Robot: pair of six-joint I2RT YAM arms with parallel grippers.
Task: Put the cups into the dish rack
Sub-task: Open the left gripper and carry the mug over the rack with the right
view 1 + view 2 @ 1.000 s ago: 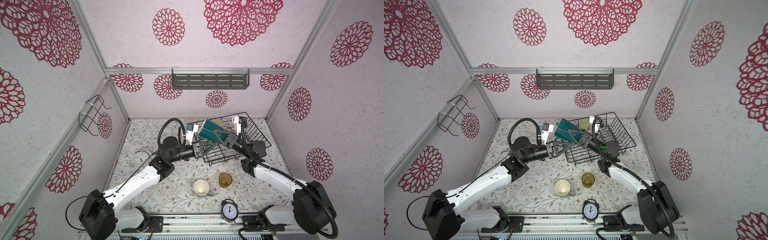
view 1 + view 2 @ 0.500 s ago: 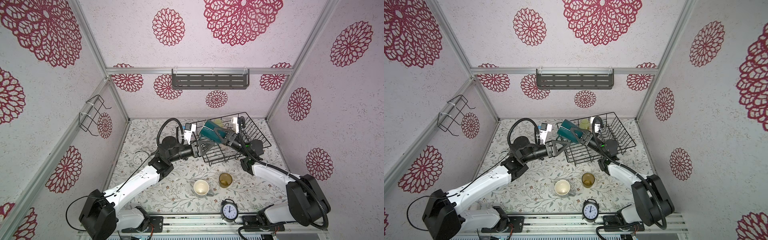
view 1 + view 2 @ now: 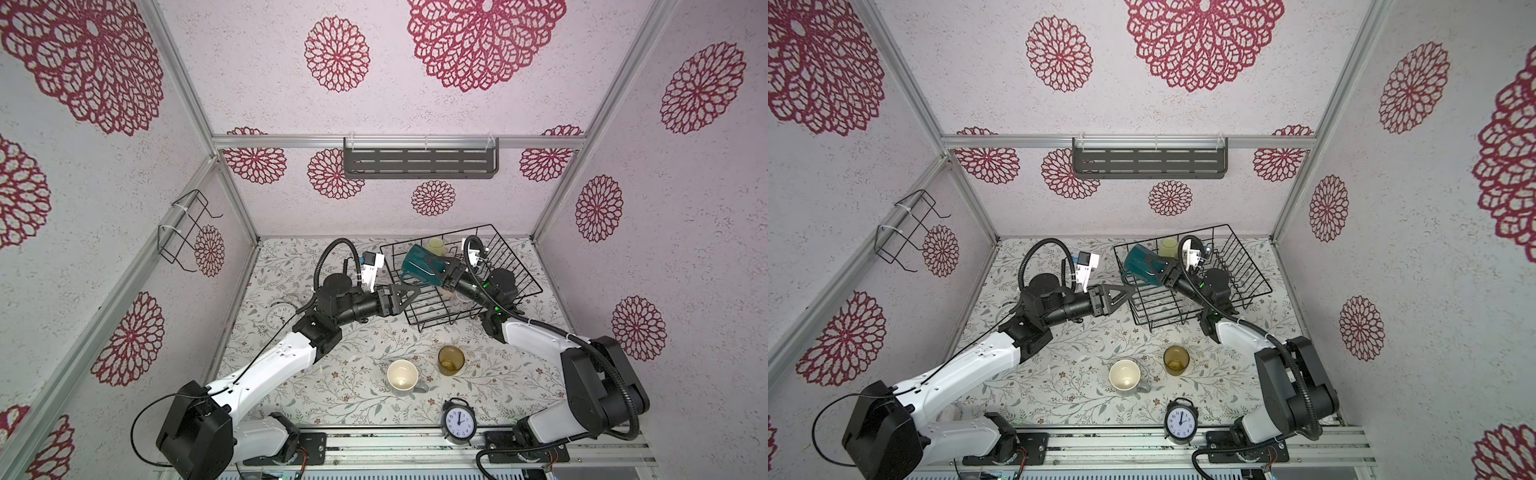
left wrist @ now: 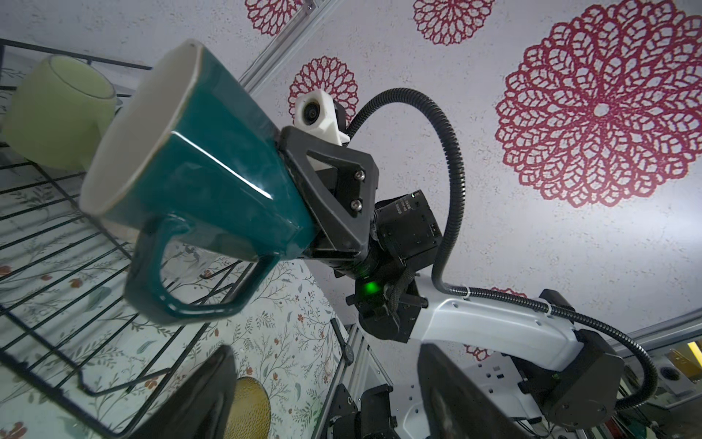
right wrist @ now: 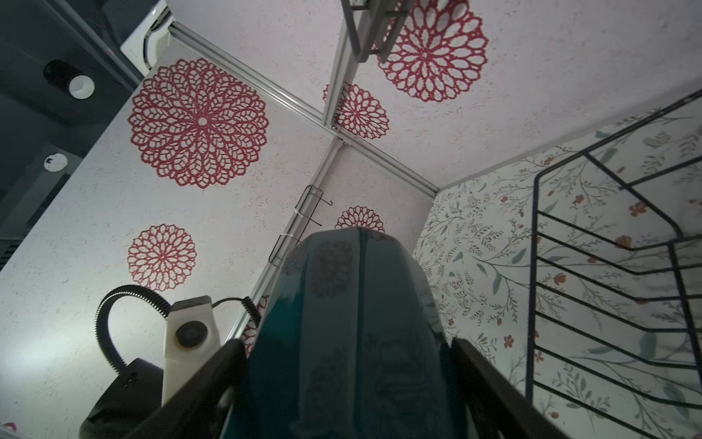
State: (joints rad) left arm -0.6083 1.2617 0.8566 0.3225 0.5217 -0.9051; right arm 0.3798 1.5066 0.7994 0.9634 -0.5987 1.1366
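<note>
The dark teal mug hangs tilted over the dish rack. My right gripper is shut on its base. The left wrist view shows the mug with its handle free. My left gripper stands open just below and left of it, holding nothing. A yellow-green mug lies in the rack's far corner. On the table in front stand a grey mug with a cream inside and an amber glass.
A black alarm clock stands at the table's front edge and a white clock under my left arm. A grey slotted shelf hangs on the back wall, a small wire holder on the left wall.
My left gripper has opened and let go of the teal mug, which now hangs in the right gripper alone. Both arms have come lower, the right one more.
</note>
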